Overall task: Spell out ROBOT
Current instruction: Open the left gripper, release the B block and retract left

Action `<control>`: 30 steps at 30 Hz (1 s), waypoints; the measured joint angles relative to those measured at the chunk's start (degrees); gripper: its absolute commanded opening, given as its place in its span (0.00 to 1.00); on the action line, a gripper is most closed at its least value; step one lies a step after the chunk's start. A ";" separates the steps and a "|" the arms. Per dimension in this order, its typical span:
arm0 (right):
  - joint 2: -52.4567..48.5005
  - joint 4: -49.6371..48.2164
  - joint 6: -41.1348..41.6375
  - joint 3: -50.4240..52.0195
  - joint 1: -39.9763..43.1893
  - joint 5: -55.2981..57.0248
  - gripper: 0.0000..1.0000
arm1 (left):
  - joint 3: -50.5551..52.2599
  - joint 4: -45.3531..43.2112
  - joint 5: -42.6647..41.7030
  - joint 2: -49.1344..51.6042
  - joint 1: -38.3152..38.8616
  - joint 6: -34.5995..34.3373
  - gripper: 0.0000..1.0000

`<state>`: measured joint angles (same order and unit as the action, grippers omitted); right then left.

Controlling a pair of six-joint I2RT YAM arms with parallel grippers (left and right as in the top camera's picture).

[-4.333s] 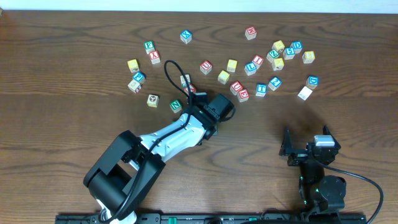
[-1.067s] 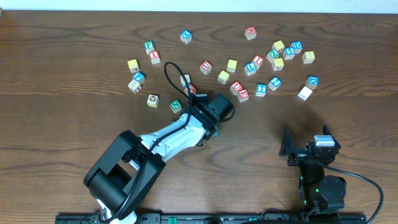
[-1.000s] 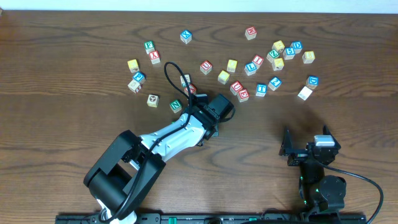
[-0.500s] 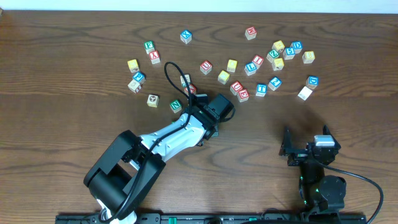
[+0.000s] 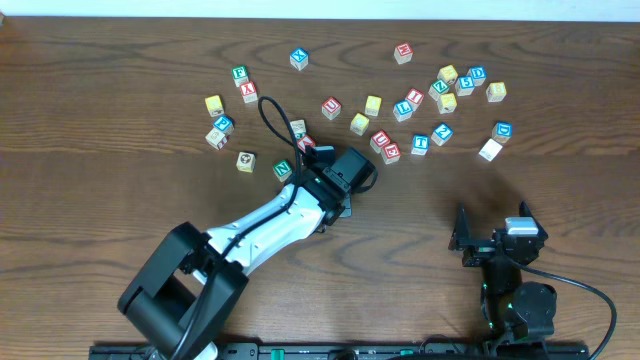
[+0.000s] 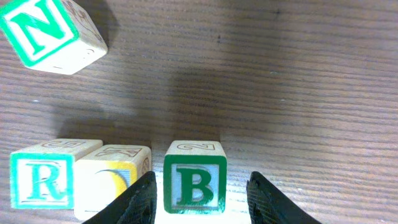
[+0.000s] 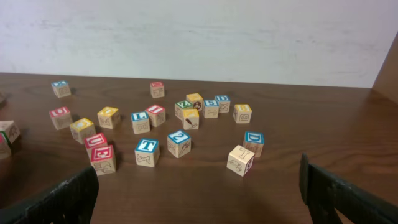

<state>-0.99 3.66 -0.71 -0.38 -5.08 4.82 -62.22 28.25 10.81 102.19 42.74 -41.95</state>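
Observation:
In the left wrist view, three cubes stand in a row on the table: a green-faced R [image 6: 43,182], a yellow-faced cube [image 6: 114,180] and a green-faced B [image 6: 194,180]. My left gripper [image 6: 200,186] is open and straddles the B. Its left finger [image 6: 138,200] is near the cube and a gap shows before the right finger [image 6: 266,199]. In the overhead view the left gripper [image 5: 342,182] hides this row. A blue-faced T [image 7: 148,151] stands among the scattered cubes, also visible from overhead as the blue T [image 5: 420,143]. My right gripper [image 7: 199,193] is wide open and holds nothing.
A green N cube [image 6: 50,34] lies tilted just beyond the row, seen as the N cube [image 5: 283,170] from overhead. Many loose cubes are scattered across the far half of the table, including a pale cube [image 5: 490,149] at the right. The right arm [image 5: 505,250] rests near the front edge.
The left arm's elbow and lower links have swung left and down in the overhead view, and the gripper head edged slightly up-left. The right arm has not moved.

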 measured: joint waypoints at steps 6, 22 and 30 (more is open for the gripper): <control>0.00 -0.02 0.00 0.00 0.00 0.02 0.99 | 0.00 1.27 0.00 -3.56 0.00 0.48 0.46; 0.00 0.00 0.00 0.00 0.00 0.00 0.99 | 0.00 8.74 -0.17 -16.04 0.00 8.26 0.73; 0.00 0.00 0.00 0.00 0.00 0.00 0.99 | 0.00 14.53 -0.17 -18.01 0.00 12.92 0.74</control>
<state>-0.99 3.66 -0.71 -0.38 -5.08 4.82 -62.22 42.78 10.63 84.18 42.74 -29.04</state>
